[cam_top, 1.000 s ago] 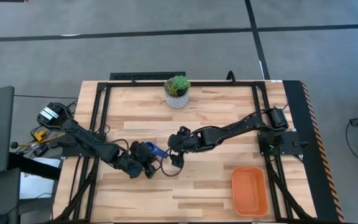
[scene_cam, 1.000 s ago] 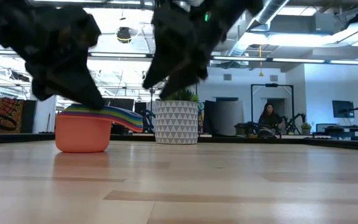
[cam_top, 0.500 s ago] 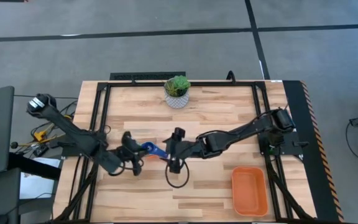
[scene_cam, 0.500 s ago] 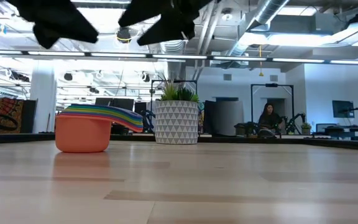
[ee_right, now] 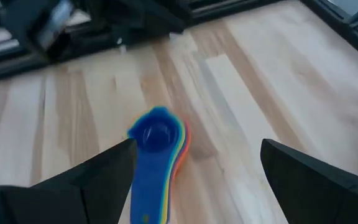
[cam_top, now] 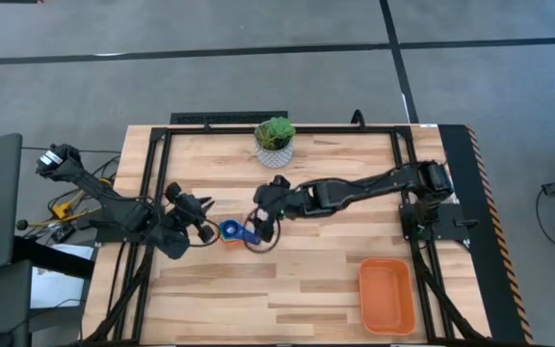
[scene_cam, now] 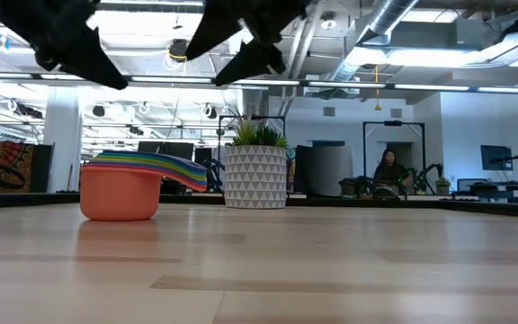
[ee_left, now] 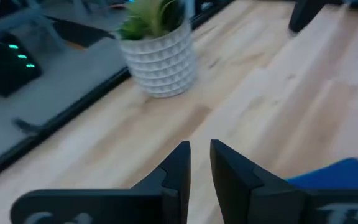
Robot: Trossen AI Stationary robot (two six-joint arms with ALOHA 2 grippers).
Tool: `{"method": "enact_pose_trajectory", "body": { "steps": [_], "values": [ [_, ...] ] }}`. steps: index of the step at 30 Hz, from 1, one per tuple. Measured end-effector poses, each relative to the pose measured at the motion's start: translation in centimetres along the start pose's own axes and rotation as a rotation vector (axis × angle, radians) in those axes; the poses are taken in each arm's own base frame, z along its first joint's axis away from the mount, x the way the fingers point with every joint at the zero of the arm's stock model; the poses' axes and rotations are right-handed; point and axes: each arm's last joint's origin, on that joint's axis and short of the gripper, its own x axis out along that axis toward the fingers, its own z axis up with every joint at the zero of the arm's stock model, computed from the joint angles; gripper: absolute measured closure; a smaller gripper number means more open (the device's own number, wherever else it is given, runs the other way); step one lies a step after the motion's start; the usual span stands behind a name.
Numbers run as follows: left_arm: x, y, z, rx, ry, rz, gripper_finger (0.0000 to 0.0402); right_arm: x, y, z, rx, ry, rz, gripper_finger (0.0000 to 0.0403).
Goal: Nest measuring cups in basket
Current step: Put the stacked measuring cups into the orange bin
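The measuring cups point(cam_top: 231, 231) sit nested in one stack left of the table's middle. The stack rests on the base of the orange outermost cup point(scene_cam: 120, 196), and the rainbow handles point(scene_cam: 165, 168) fan toward the right. The dark blue cup point(ee_right: 157, 134) lies on top. My right gripper point(ee_right: 194, 180) hovers open above the stack point(cam_top: 258, 222), one finger to each side. My left gripper point(ee_left: 199, 163) is shut and raised left of the stack point(cam_top: 203, 224), touching nothing. The orange basket point(cam_top: 386, 294) lies at the near right corner.
A white pot with a green plant point(cam_top: 275, 143) stands at the middle of the far edge, behind the stack in the low view point(scene_cam: 255, 175). Bare wood lies between the stack and the basket. A black frame point(cam_top: 152, 183) runs along the table's sides.
Both grippers have risen from low over the table beside the stack to well above it. My left gripper has drawn back toward the left edge. My right gripper stays over the stack's handles. The nested stack has kept its place on the table.
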Motion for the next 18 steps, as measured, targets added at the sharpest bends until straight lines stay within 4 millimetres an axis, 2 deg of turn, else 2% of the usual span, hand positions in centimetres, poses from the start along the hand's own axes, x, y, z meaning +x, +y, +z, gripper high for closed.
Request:
{"method": "enact_pose_trajectory", "body": {
  "steps": [2, 4, 7, 9, 14, 18],
  "values": [
    [0.4, 0.5, -0.1, 0.049, 0.008, 0.046, 0.0349, 1.8, 0.0, 0.1, 0.01, 0.006, 0.006, 0.0038],
    [0.7, 1.0, -0.3, 0.107, 0.02, 0.088, 0.0349, 3.4, 0.1, -0.6, -0.014, 0.098, 0.003, 0.0038],
    [1.1, 1.4, -0.4, 0.143, 0.06, 0.105, 0.0349, 6.1, 1.4, -0.9, -0.053, 0.15, 0.031, 0.0038],
    [1.3, 1.5, -0.5, 0.15, 0.094, 0.088, 0.0349, 6.4, 1.9, -0.9, -0.096, 0.217, 0.007, 0.0038],
    [1.4, 1.4, -0.8, 0.153, 0.147, 0.062, 0.0349, 7.6, 3.1, -0.7, -0.136, 0.235, 0.002, 0.0038],
    [1.4, 1.6, -0.9, 0.163, 0.149, 0.07, 0.0349, 7.1, 3.4, 0.1, -0.183, 0.193, 0.001, 0.0038]
  ]
}}
